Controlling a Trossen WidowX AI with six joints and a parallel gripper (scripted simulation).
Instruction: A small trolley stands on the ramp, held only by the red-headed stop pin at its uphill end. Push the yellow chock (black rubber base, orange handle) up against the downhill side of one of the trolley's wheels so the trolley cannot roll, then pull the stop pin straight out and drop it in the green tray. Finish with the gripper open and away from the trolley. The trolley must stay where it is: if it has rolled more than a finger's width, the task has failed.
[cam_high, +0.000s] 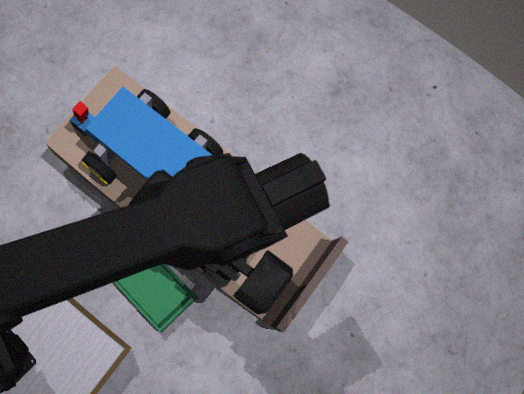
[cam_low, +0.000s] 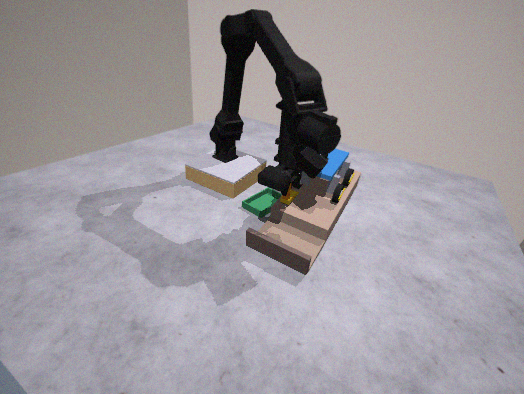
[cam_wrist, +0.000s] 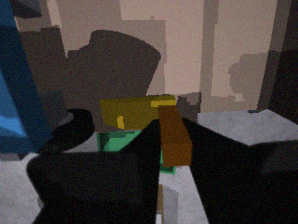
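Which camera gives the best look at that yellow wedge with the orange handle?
The wrist view: the tool is shut on the chock's orange handle, yellow body just beyond. The exterior view shows only a yellow sliver under the arm; in the top view the arm hides it.

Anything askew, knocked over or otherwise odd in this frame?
Nothing stands out. The trolley sits square on the ramp, red-headed stop pin in place, and the gripper grips the chock's orange handle.

You are looking at a mottled grey table top (cam_low: 400, 280). Lying directly on it are the tan ramp (cam_high: 310, 245), the green tray (cam_high: 155, 295) just beside the ramp's edge, and a white-topped base block (cam_low: 227, 172) that is carrying the arm's foot.
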